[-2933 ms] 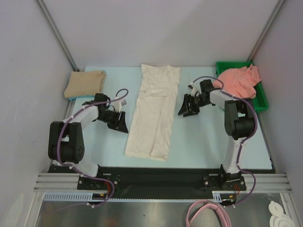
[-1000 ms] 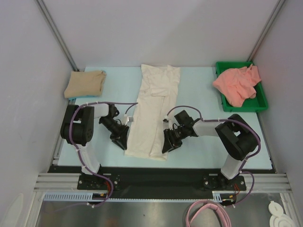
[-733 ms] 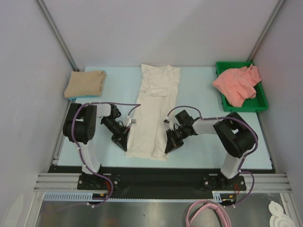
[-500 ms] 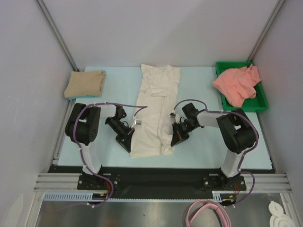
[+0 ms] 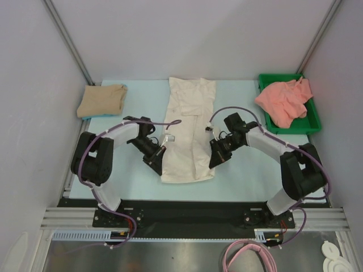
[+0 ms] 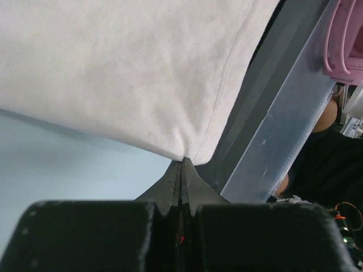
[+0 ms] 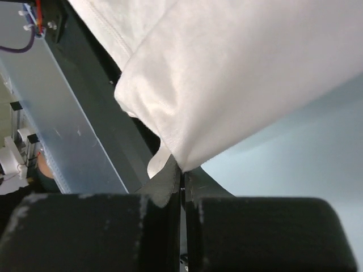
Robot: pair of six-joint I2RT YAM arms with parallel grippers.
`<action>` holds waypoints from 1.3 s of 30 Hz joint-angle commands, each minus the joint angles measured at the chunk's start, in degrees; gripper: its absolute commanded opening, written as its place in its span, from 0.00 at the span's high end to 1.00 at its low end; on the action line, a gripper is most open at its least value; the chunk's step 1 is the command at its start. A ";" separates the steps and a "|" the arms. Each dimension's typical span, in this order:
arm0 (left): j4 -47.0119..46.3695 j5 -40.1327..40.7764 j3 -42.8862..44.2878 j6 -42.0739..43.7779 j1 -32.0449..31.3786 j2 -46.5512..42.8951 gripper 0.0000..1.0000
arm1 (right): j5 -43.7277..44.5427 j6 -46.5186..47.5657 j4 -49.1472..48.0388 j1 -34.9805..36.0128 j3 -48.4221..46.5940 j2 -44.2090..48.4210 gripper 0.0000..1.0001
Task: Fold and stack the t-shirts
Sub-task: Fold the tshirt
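A cream-white t-shirt [image 5: 189, 127] lies lengthwise down the middle of the table, folded into a long strip. My left gripper [image 5: 160, 170] is shut on its near left corner [image 6: 182, 157]. My right gripper [image 5: 215, 164] is shut on its near right corner [image 7: 182, 168]. Both corners hang lifted above the table. A folded tan-beige t-shirt [image 5: 102, 100] rests at the back left. A salmon-pink t-shirt [image 5: 285, 101] lies crumpled in the green tray [image 5: 311, 127] at the back right.
The black rail [image 5: 187, 212] runs along the table's near edge, just below the lifted hem. Grey walls close in the left, back and right sides.
Both grippers closed on the cream-white shirt's near corners and carried them up and toward the back. The strip looks shorter now.
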State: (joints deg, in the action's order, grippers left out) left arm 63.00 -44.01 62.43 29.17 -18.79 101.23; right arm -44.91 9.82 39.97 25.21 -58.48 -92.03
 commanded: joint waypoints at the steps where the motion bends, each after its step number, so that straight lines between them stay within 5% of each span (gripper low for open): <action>1: 3.26 -2.92 3.91 2.65 -0.20 -6.29 1.00 | -2.73 2.13 3.45 0.10 -0.94 6.67 1.00; 14: 6.43 -4.15 10.08 0.45 -0.11 -12.54 1.00 | -5.10 0.81 1.96 -1.48 0.91 12.31 1.00; 27: -7.71 1.89 7.17 -6.49 -0.11 -22.04 1.00 | -8.79 -5.52 -5.16 -5.08 2.94 15.22 1.00; 39: -17.81 8.41 13.32 -11.23 2.00 -10.71 1.00 | -15.39 3.27 7.23 -6.67 -14.99 -10.07 1.00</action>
State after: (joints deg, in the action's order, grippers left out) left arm 50.76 -37.17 73.10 20.27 -18.04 88.86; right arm -56.58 9.32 41.89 18.98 -68.90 -97.80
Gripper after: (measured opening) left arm 0.006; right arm 0.018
